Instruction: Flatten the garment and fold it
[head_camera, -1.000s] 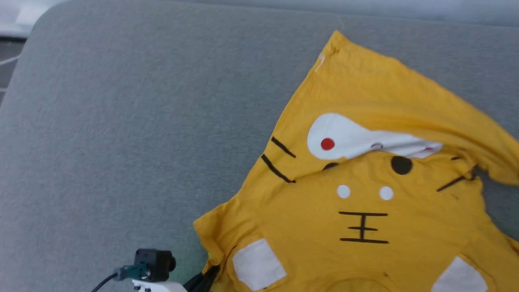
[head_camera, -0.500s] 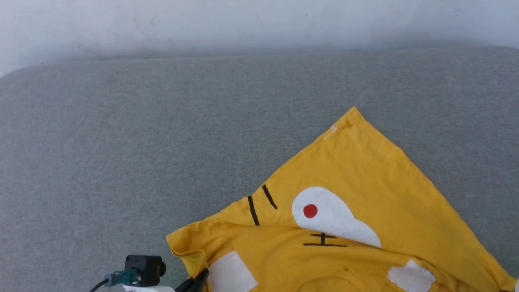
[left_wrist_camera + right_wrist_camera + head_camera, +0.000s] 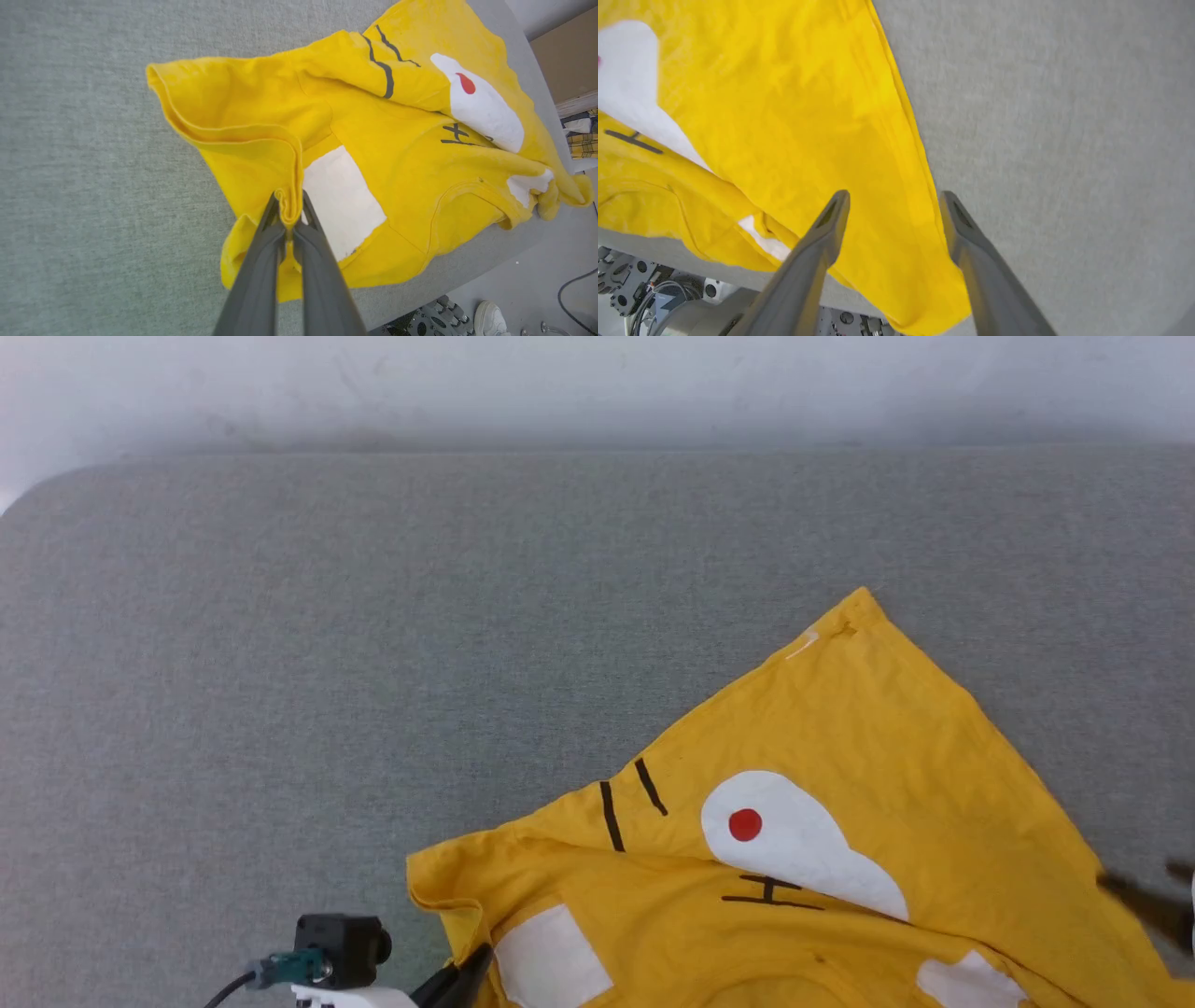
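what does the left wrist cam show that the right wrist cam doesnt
Left wrist view: the left claw shut on a bunched edge of the garment, beside a square white patch, plus two black stripes. Right wrist view: the right claw open over the garment's side edge. Both: yellow cloth, the large curved white patch, the grey cushion.
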